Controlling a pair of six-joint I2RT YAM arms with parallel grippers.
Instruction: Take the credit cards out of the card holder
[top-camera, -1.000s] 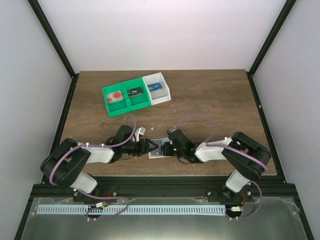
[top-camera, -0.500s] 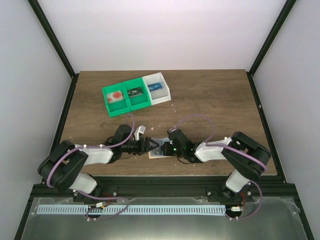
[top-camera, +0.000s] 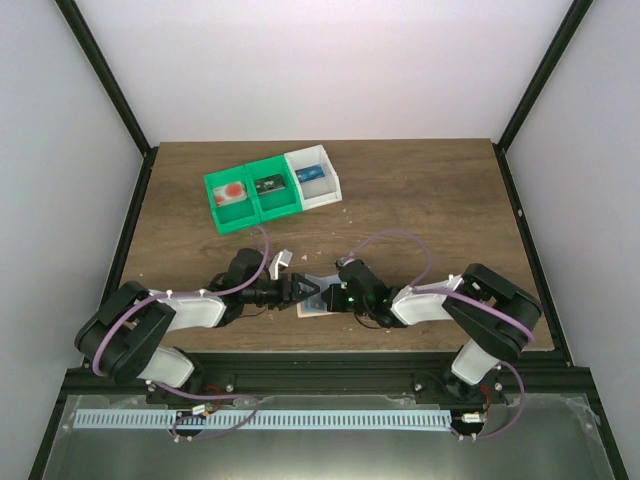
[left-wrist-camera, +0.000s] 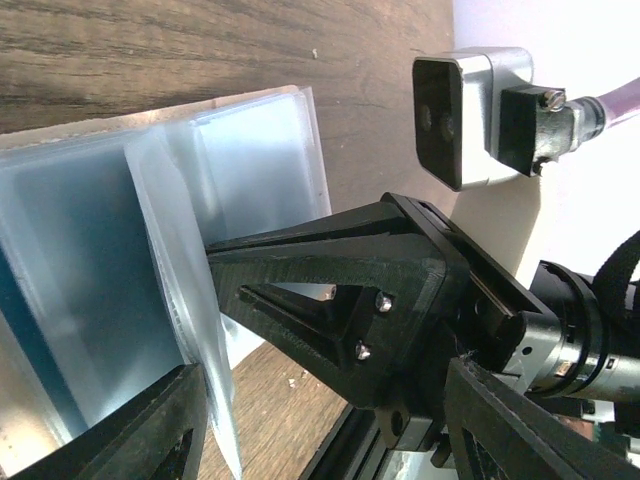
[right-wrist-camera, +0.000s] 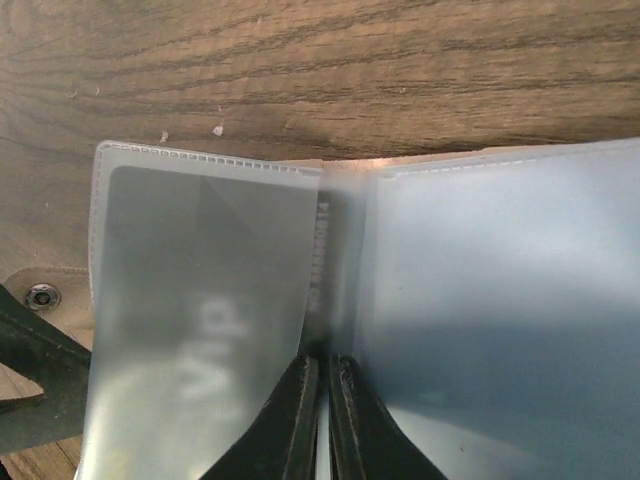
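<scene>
Frosted sleeves of the card holder (right-wrist-camera: 480, 300) fan open at the table (top-camera: 420, 200) near-middle; right gripper (right-wrist-camera: 320, 400) pinches its spine, left gripper (top-camera: 294, 291) gapes wide. Best draw any credit card (right-wrist-camera: 200, 330) out flat.

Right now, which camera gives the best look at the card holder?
The right wrist view: the card holder fills it, open, blurry glints on its left sleeve. The left wrist view shows its sleeves aslant; the top view, only a small distant patch.
</scene>
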